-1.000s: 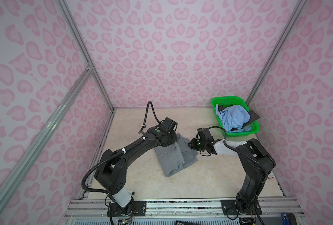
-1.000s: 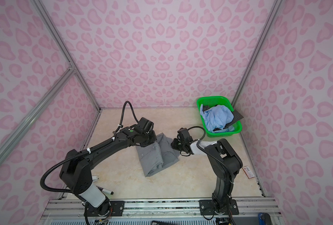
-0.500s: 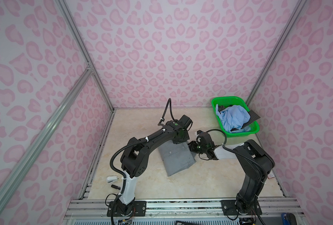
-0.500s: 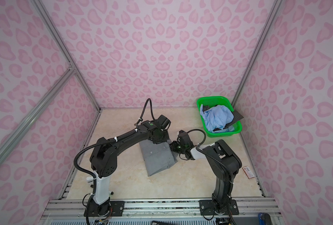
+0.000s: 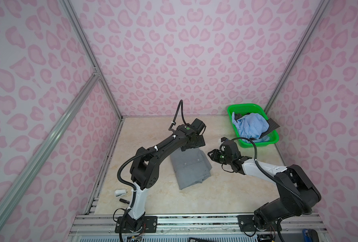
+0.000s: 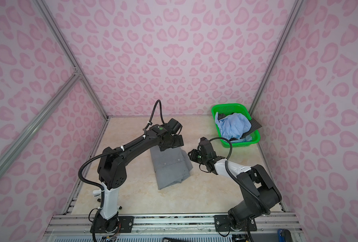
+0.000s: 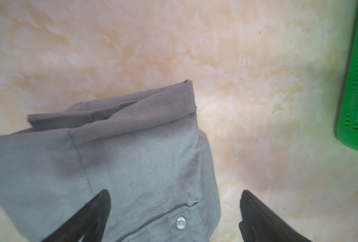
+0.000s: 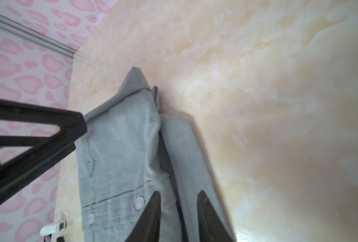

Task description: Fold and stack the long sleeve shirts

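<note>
In a top view, the folded grey shirt [image 5: 191, 167] lies on the table [image 5: 215, 194].

Left wrist view: the left gripper [image 7: 175, 194] stands wide above the shirt; we risk snagging it.

Right wrist view: the right gripper [image 8: 179, 194] is narrow at the shirt's edge. We cannot tell whether it grips; pulling away could drag the fold open.

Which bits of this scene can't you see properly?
Both top views: the left gripper covers the far end of the grey shirt.
Both top views: the light blue shirt mostly buries the dark shirt in the basket.
Right wrist view: hard to tell whether the right gripper pinches cloth.
</note>
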### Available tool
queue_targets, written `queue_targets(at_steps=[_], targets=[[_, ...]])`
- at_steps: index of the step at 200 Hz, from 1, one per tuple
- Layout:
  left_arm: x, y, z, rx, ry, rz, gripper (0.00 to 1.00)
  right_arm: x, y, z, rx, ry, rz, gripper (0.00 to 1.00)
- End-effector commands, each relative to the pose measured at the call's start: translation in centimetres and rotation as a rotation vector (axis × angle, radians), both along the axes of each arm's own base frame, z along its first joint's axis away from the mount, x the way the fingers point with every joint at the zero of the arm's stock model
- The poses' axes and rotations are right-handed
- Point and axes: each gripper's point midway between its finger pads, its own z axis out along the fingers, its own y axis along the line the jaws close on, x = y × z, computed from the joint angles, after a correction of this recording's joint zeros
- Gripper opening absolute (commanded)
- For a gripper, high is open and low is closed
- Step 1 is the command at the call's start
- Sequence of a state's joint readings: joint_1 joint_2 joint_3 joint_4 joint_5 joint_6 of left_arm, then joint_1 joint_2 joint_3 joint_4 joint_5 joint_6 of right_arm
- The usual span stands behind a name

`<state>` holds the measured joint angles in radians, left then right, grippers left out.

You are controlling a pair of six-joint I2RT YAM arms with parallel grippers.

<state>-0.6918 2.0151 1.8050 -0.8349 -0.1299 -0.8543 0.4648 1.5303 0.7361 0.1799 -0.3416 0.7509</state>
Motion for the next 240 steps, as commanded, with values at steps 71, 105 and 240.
queue_targets(at_steps=[71,105,240], targets=[[1.7,4.3,-3.9,-0.040,0.037,0.025,0.98,-2.0,9.0,-2.6,0.054,0.080,0.289,0.28],[2.2,6.6,-8.3,0.003,0.111,0.093,0.98,-2.3,7.6,-7.6,-0.014,0.149,0.247,0.28],[5.8,4.1,-1.8,-0.178,0.006,0.044,0.97,-5.1,8.2,-8.0,-0.013,0.140,0.337,0.32]])
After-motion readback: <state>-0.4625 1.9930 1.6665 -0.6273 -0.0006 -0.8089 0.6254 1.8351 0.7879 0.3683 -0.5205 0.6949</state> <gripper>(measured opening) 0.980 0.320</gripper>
